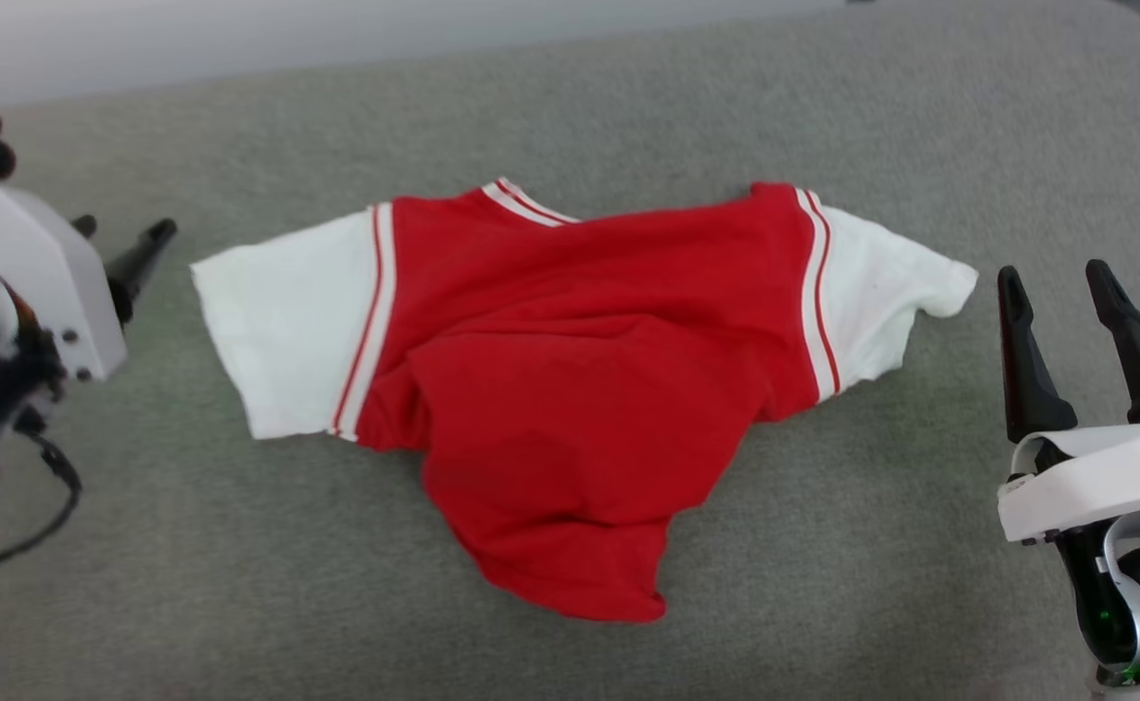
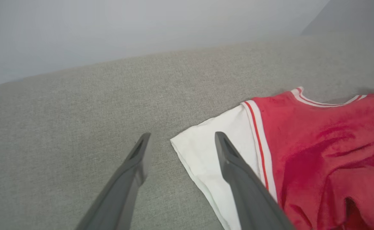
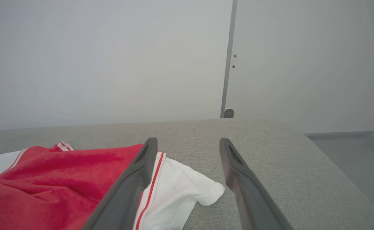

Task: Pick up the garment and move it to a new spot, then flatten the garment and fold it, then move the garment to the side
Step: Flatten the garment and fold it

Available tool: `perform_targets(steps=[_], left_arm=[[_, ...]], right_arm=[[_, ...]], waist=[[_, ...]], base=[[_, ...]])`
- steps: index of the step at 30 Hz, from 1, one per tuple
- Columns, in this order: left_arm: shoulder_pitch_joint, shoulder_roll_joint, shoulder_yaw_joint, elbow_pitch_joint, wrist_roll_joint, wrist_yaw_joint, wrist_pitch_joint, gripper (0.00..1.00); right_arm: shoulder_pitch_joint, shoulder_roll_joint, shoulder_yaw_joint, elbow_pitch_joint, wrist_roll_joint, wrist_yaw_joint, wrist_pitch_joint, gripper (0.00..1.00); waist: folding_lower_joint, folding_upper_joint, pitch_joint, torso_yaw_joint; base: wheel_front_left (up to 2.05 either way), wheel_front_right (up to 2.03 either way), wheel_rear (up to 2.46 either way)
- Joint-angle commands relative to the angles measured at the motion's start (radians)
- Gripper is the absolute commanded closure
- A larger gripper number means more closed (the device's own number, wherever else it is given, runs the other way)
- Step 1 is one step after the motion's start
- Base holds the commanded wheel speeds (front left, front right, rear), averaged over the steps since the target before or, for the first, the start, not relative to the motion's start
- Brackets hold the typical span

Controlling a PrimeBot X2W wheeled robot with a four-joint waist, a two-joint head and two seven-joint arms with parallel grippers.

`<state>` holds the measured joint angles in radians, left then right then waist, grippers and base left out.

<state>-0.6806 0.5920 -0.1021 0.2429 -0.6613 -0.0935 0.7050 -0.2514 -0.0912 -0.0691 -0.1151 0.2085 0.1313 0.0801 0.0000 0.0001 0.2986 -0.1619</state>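
The garment [image 1: 570, 389], a red jersey T-shirt with white sleeves and striped trim, lies spread on the grey cushion, its lower part bunched toward me. My left gripper [image 1: 127, 248] hangs open just left of the white left sleeve [image 2: 206, 156]; in the left wrist view that gripper [image 2: 182, 142] straddles the sleeve's corner from above. At the right, my right gripper [image 1: 1056, 277] stands open beside the right sleeve [image 3: 180, 188]; in the right wrist view this gripper [image 3: 188, 143] has nothing between its fingers.
The grey upholstered surface [image 1: 823, 117] runs wide around the shirt, ending at a pale wall [image 3: 110, 64] behind. Its rounded right edge drops to a grey floor [image 3: 359, 159]. A dark cable [image 1: 54, 506] loops from my left arm.
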Motion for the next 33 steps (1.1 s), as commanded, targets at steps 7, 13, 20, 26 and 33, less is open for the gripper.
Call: perform_targets(steps=[7, 13, 20, 26, 33], left_arm=[[-0.11, 0.02, -0.048, 0.11, 0.015, 0.045, 0.16, 0.0], [-0.146, 0.016, -0.073, 0.153, 0.027, 0.053, 0.193, 0.0], [-0.165, 0.005, -0.106, 0.22, 0.043, 0.069, 0.231, 0.0], [-0.163, -0.038, -0.119, 0.28, 0.014, 0.084, 0.265, 0.58], [-0.177, -0.066, -0.124, 0.317, -0.002, 0.086, 0.265, 1.0]], right_arm=[[-0.019, 0.014, 0.0, -0.007, 0.006, -0.001, -0.021, 0.0], [-0.031, 0.02, 0.003, 0.001, 0.006, -0.001, -0.03, 0.0], [-0.051, 0.024, 0.005, 0.004, 0.009, -0.001, -0.029, 0.0], [-0.068, 0.026, 0.005, 0.009, 0.013, -0.001, -0.016, 0.0], [-0.101, 0.017, 0.006, 0.024, 0.047, -0.001, 0.082, 0.0]], waist=[[0.0, -0.0001, 0.111, -0.055], [0.0, -0.0001, 0.137, -0.058], [0.0, -0.0001, 0.162, -0.058], [0.0, -0.0001, 0.174, -0.057], [0.0, -0.0001, 0.182, -0.052]], base=[[0.0, 0.0, 0.0], [0.0, 0.0, 0.0], [0.0, 0.0, 0.0], [0.0, 0.0, 0.0], [0.0, 0.0, 0.0]])
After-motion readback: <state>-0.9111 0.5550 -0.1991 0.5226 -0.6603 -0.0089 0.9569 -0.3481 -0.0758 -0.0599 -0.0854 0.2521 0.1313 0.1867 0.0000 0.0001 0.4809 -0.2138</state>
